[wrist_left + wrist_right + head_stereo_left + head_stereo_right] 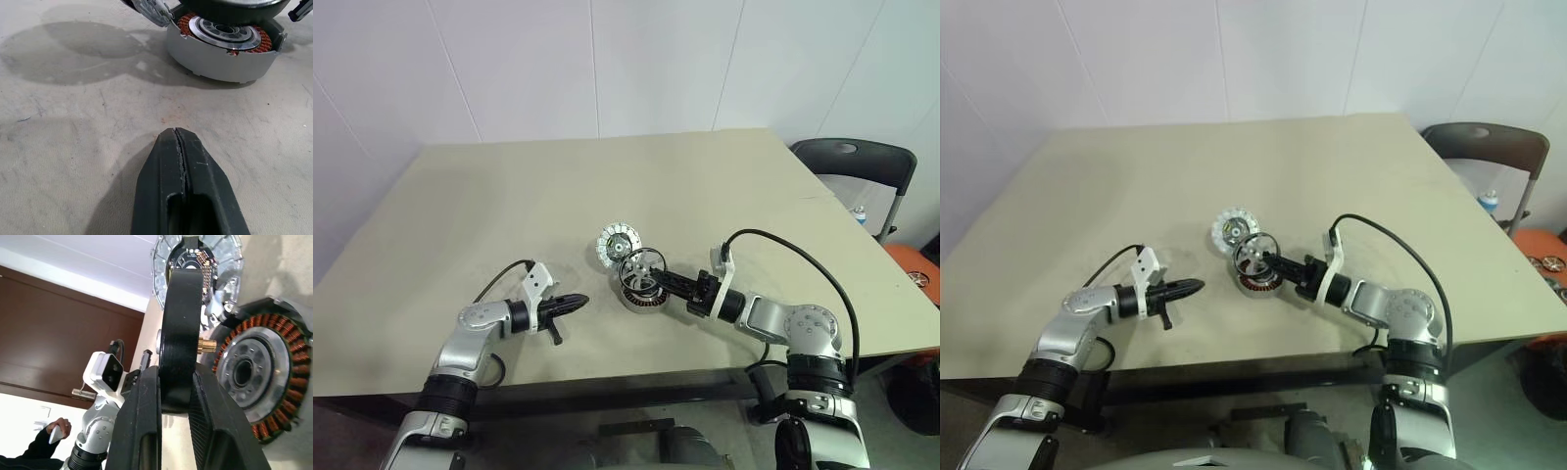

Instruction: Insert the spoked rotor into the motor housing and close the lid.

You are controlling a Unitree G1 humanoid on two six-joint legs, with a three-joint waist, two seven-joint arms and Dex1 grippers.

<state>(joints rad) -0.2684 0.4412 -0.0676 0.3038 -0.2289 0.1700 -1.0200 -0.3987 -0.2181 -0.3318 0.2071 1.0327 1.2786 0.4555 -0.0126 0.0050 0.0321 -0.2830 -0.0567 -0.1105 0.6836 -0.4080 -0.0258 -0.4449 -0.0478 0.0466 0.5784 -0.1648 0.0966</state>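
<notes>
Right gripper (658,279) holds the spoked rotor (642,266) over the motor housing (641,297)

arms: silver-grey, black joints | black cables – looped | end effectors: black

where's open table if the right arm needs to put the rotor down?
Bare table behind the open lid up to the wall, and right of the right gripper holding the rotor. Crowded only around the housing, left gripper beside it.
</notes>
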